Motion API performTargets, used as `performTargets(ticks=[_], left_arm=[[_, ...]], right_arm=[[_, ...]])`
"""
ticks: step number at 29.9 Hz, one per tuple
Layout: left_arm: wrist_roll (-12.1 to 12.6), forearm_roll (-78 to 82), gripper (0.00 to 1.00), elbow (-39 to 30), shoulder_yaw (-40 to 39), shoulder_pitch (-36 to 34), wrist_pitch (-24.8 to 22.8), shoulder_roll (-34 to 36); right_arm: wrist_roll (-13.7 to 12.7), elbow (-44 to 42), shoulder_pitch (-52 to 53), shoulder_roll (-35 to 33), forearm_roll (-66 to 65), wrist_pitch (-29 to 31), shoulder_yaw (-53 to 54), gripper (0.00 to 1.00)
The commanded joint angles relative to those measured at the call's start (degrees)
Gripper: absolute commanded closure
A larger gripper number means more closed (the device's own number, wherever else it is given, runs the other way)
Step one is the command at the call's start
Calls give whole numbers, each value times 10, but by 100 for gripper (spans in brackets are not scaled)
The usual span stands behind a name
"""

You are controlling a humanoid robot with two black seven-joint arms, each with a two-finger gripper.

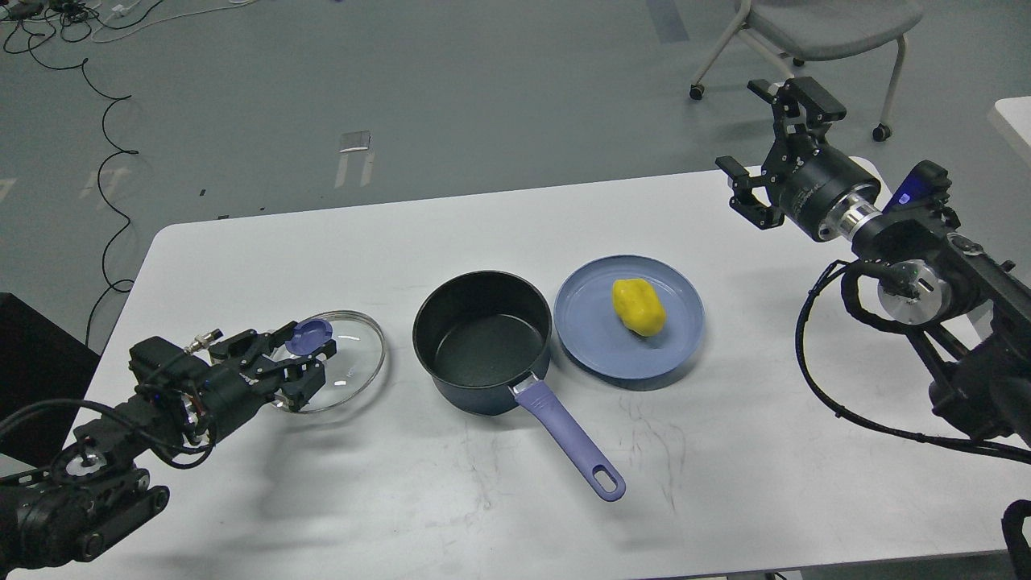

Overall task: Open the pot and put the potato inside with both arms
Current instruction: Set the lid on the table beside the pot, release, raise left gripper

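Note:
The dark-blue pot (483,342) stands open at the table's middle, its black inside empty and its lavender handle (570,441) pointing to the front right. The yellow potato (639,307) lies on a blue-grey plate (600,354) just right of the pot. My left gripper (309,356) is shut on the purple knob (310,334) of the glass lid (350,372), which is low over the table left of the pot; I cannot tell whether it touches the table. My right gripper (767,130) is open and empty, high over the table's far right corner.
The white table (451,499) has rounded corners, with grey floor beyond its far edge. A wheeled chair (813,32) stands behind at the right. Cables (105,121) lie on the floor at the far left. A white surface edge (1016,117) shows at the right.

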Motion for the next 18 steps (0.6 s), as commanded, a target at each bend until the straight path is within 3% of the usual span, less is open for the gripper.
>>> performTargets(ticks=[1,3,15,18], left_arm=[[0,0,31,0,0,0,0,0],[0,0,21,0,0,3,0,-1],[0,1,14,0,0,15,0,-15],[0,-13,3,-7,-11,9,0,-16]], right_arm=[[0,0,0,-2,0,0,0,0],[0,0,0,-2,0,0,-1,0],[0,1,0,-10,0,0,0,0],[0,1,0,-11,0,0,0,0]])
